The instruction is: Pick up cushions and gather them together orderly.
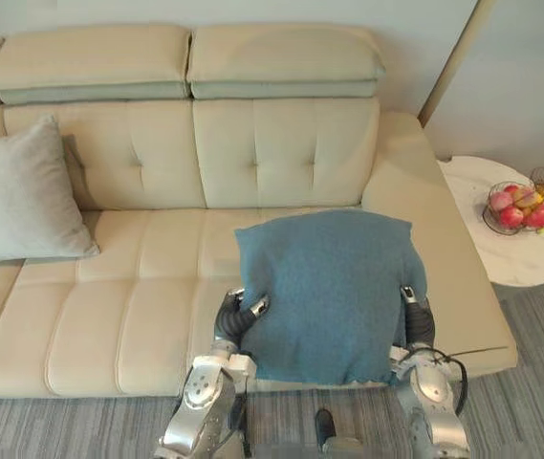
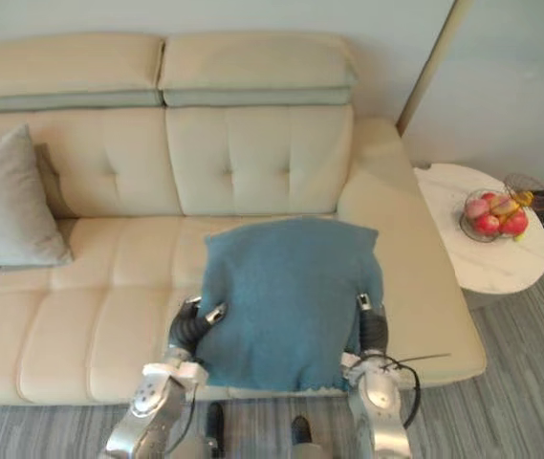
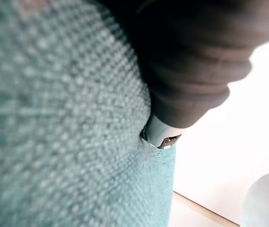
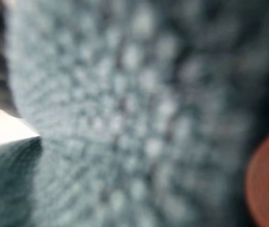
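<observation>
Bare sofa seat [image 1: 128, 287] beside grey cushion [image 1: 13, 196]

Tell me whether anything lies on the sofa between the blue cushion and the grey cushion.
Nothing visible does: only bare sofa seat lies between the blue cushion and the grey cushion.

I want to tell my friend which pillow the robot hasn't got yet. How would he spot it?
Start at the big cream sofa and go to its left end, away from the round white side table. A pale grey cushion leans upright against the backrest there; the blue cushion nearer the table is darker.
</observation>
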Tool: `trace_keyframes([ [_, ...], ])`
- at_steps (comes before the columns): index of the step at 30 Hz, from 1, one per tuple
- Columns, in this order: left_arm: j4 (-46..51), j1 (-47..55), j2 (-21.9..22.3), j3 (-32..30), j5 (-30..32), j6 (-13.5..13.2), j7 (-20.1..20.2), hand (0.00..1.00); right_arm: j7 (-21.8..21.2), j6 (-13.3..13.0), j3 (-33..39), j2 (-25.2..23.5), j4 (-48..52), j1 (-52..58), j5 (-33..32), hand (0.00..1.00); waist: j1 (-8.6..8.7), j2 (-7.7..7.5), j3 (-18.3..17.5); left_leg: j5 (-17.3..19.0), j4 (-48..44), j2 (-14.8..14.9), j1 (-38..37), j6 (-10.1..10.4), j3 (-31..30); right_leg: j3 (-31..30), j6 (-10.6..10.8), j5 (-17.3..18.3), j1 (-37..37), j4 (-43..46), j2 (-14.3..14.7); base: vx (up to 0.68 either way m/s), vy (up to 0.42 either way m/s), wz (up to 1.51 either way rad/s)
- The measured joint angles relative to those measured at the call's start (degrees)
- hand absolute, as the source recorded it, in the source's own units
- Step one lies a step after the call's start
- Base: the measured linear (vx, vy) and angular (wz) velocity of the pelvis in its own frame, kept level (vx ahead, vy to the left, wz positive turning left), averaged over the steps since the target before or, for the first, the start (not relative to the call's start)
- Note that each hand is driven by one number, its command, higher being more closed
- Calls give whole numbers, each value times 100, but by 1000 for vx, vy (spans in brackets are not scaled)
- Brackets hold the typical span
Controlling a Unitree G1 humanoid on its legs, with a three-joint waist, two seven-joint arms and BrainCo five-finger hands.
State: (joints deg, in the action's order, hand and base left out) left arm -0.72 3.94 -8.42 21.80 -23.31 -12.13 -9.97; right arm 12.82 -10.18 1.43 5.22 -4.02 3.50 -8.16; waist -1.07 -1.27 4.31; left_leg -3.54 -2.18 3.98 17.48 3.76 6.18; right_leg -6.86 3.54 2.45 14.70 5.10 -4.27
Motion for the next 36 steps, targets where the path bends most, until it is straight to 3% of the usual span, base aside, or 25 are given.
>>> trace_keyframes([
  [3, 11, -643, 31, -157, 127, -60, -279, 100, 356, 0, -74, 29, 118, -635, 361, 100, -120, 17, 198, -95, -15, 67, 436, -10, 43, -22, -7, -127, 470, 42, 58, -150, -25, -8],
  [8, 215, -1956, 54, -461, 293, -167, -1079, 100, 1020, 155, -221, 265, 306, -2134, 833, 100, -274, 67, 273, -350, -98, 173, 1353, 53, 74, -11, -3, -300, 1436, 213, 145, -120, -16, -4],
  [9, 99, -2695, -10, -512, 293, -252, -1378, 100, 1257, 203, -212, 444, 279, -2853, 958, 100, -330, 97, 375, -441, -95, 210, 1507, 27, 35, 3, 56, -349, 1634, 310, 143, -83, -16, 6],
  [12, -280, -3894, -167, -649, 293, -416, -1736, 100, 1594, 206, -173, 762, -22, -4033, 1191, 100, -354, 162, 488, -584, -78, 213, 1810, 29, -42, 46, 72, -390, 1966, 420, 156, -68, -3, 6],
  [13, -762, -4893, -353, -784, 296, -552, -1931, 100, 1813, 207, -157, 930, -480, -5044, 1285, 100, -357, 186, 676, -700, -25, 217, 1928, 30, -52, 47, 91, -415, 2133, 492, 165, -44, -1, 0],
  [14, -840, -5032, -373, -807, 296, -567, -1967, 100, 1850, 207, -157, 948, -544, -5176, 1292, 100, -359, 191, 695, -711, -13, 218, 1949, 30, -54, 48, 93, -420, 2159, 493, 167, -58, -4, 1],
  [17, -1981, -6873, -664, -1198, 300, -661, -2207, 100, 2184, 222, -80, 1082, -1423, -6858, 1454, 100, -357, 295, 966, -972, 222, 200, 2318, 16, -91, 90, 115, -472, 2657, 577, 164, -27, -7, 5],
  [18, -2133, -7061, -674, -1257, 303, -661, -2242, 100, 2212, 225, -52, 1081, -1562, -7033, 1459, 0, -355, 311, 1015, -987, 228, 201, 2366, 17, -100, 102, 118, -479, 2705, 580, 163, 0, -8, 5],
  [19, -2504, -7566, -676, -1405, 308, -658, -2259, 0, 2270, 231, 40, 1082, -1955, -7495, 1465, 0, -355, 320, 1115, -1039, 261, 204, 2519, 30, -109, 115, 117, -504, 2867, 581, 164, 6, -21, 3],
  [22, -3267, -8403, -673, -1714, 415, -607, -2389, 0, 2365, 303, 138, 1114, -2856, -8249, 1354, 0, -360, 339, 1250, -1137, 374, 218, 2900, 39, -169, 192, 104, -527, 3268, 573, 173, 19, -26, 6],
  [26, -4270, -9272, -655, -2076, 271, -494, -2341, 0, 1984, 396, 235, 1295, -4289, -9300, 232, 0, -380, 347, 1402, -1222, 420, 258, 3562, 111, -215, 335, 92, -542, 3875, 561, 193, 29, -40, 6],
  [32, -4713, -9442, -503, -2089, -454, -509, -1886, 0, 1455, 412, -125, 1761, -4959, -9665, -1157, 0, -413, 343, 1698, -1228, 402, 287, 4233, 117, -220, 567, 92, -542, 4445, 551, 191, 42, -49, 5],
  [34, -4647, -9388, -323, -2098, -625, -774, -1710, 0, 1414, 232, -215, 1955, -4983, -9715, -1683, 0, -413, 337, 1883, -1228, 380, 313, 4389, 117, -227, 692, 92, -541, 4547, 558, 204, 55, -49, 10],
  [36, -4454, -9288, -303, -2131, -624, -849, -1640, 0, 1414, 165, -219, 2007, -4986, -9733, -1796, 0, -399, 332, 1903, -1227, 303, 324, 4450, 116, -223, 775, 92, -539, 4553, 569, 208, 55, -45, 8],
])
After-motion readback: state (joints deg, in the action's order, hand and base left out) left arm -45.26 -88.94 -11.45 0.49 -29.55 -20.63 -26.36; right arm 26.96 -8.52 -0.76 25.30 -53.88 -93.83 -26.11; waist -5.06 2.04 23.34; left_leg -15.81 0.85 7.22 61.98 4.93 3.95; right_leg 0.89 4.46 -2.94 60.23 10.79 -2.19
